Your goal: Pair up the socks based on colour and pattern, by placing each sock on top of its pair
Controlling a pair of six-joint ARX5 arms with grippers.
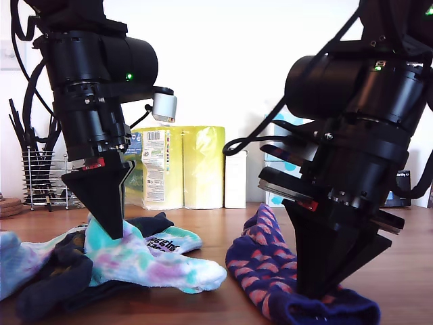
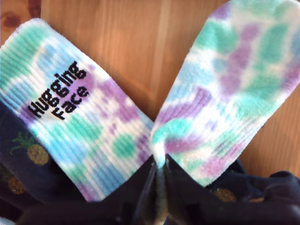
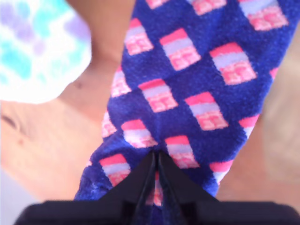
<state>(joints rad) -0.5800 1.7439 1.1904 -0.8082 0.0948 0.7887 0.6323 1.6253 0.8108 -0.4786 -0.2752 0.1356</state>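
grippers: my first gripper (image 2: 159,161) pinches tie-dye sock (image 2: 225,84) | my second gripper (image 3: 157,161) pinches pink-patterned sock (image 3: 197,79)

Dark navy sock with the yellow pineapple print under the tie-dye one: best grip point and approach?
Grip the dark navy pineapple-print sock at its bunched end toward the exterior view's left, coming from above. That part lies clear of the pastel tie-dye sock, which my first gripper is pinching; the rest is covered, so a grab there would likely catch both.
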